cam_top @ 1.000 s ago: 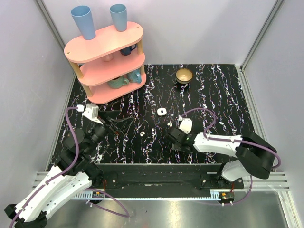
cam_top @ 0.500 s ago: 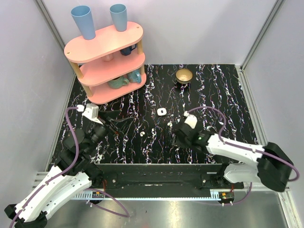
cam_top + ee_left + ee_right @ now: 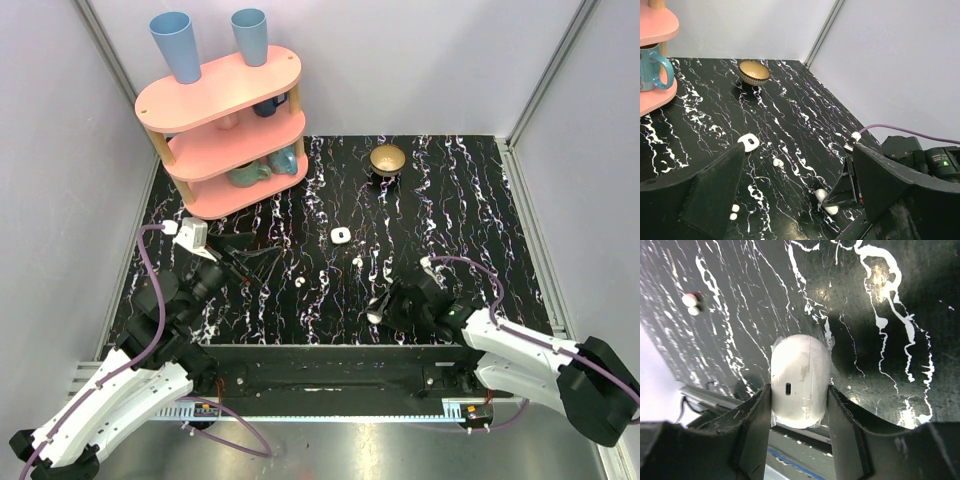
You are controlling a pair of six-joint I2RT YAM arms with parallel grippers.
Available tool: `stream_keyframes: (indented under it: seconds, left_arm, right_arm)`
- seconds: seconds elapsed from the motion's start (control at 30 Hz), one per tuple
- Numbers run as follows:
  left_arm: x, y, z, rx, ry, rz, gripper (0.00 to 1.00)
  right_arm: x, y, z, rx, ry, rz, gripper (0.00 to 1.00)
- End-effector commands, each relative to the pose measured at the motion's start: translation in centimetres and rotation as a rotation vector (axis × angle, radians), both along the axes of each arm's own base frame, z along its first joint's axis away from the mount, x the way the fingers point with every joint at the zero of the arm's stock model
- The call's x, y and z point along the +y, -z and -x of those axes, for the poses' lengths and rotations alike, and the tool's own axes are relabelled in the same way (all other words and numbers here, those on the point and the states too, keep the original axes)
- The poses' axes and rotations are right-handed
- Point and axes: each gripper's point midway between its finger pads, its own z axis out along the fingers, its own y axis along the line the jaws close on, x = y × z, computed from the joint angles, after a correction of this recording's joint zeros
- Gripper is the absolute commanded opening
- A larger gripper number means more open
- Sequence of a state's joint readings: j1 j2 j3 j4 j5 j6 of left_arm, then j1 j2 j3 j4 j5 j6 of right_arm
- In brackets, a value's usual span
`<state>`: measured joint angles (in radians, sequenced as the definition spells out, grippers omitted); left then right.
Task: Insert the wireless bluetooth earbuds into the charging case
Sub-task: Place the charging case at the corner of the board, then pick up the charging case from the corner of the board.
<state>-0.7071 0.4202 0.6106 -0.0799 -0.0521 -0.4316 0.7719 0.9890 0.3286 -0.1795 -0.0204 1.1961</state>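
Checking the containers first: the charging case [image 3: 800, 377] is pinched between the two fingers of the right end effector [image 3: 383, 306], down by the near edge of the desk [image 3: 470, 200]. From the right wrist view it looks closed up, with a seam running along it and a little dark slot on its face (so no look inside). Both buds are out on the desk. The first earbud [image 3: 358, 261] sits between the case and a small white squarish bit [image 3: 341, 234] with a dark middle, can't tell what that one is. The second earbud [image 3: 301, 283] lies further left, nearer the left end effector [image 3: 250, 260], which hangs over the desk with its jaws spread wide and nothing between them. The gold bowl [image 3: 388, 158] sits at the far side, well apart from all that, its shiny inside and dark patterned outside showing. The pink shelf [image 3: 220, 95] in the far left corner has two blue cups [image 3: 176, 45] standing on top and mugs [image 3: 285, 162] on the lower tiers.
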Motion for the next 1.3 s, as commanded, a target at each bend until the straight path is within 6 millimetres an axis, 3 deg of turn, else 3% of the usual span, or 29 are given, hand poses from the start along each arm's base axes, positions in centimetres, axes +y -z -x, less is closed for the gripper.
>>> stream_keyframes:
  seconds: [0.0,0.17,0.27,0.37,0.53,0.63,0.7,0.83,0.97,1.07,1.27]
  left_arm:
    - [-0.1,-1.5,0.4,-0.017,0.015,0.028,0.94]
    - [0.2,-1.3,0.4,-0.015,0.006,0.028,0.93]
    - [0.3,-1.2,0.4,-0.017,0.000,0.028,0.94]
    - [0.3,-1.1,0.3,-0.015,-0.002,0.023,0.94]
    - [0.2,-0.8,0.2,-0.012,-0.005,0.025,0.94]
    - [0.0,-0.6,0.0,-0.006,-0.001,0.027,0.94]
    - [-0.1,-0.6,0.1,-0.002,0.003,0.023,0.94]
    - [0.2,-0.7,0.1,-0.005,-0.007,0.017,0.95]
    - [0.6,-0.7,0.1,-0.008,-0.021,0.017,0.95]
    - [0.7,-0.5,0.0,-0.009,-0.028,0.018,0.95]
    - [0.1,-0.4,-0.1,0.002,-0.011,0.016,0.95]
  right_arm:
    - [0.4,-1.9,-1.2,0.030,0.101,-0.170,0.52]
    - [-1.3,-0.4,-0.6,0.095,0.169,-0.209,0.61]
    - [-2.2,0.0,-0.5,0.115,0.211,-0.217,0.61]
    - [-2.5,-0.5,-0.9,0.076,0.215,-0.211,0.61]
    - [-2.3,-3.9,-2.6,-0.063,0.124,-0.137,0.63]
    - [-1.9,-3.4,-3.0,-0.052,0.042,-0.061,0.62]
    - [-2.1,-1.9,-2.8,-0.014,-0.002,0.011,0.62]
    - [-1.5,-1.7,-3.3,0.004,-0.061,0.040,0.60]
    - [-2.8,-1.2,-3.4,0.002,-0.069,0.139,0.59]
    - [-2.6,-1.6,-3.2,-0.012,-0.092,0.128,0.60]
    - [-2.1,0.0,-2.2,0.030,-0.157,0.116,0.59]
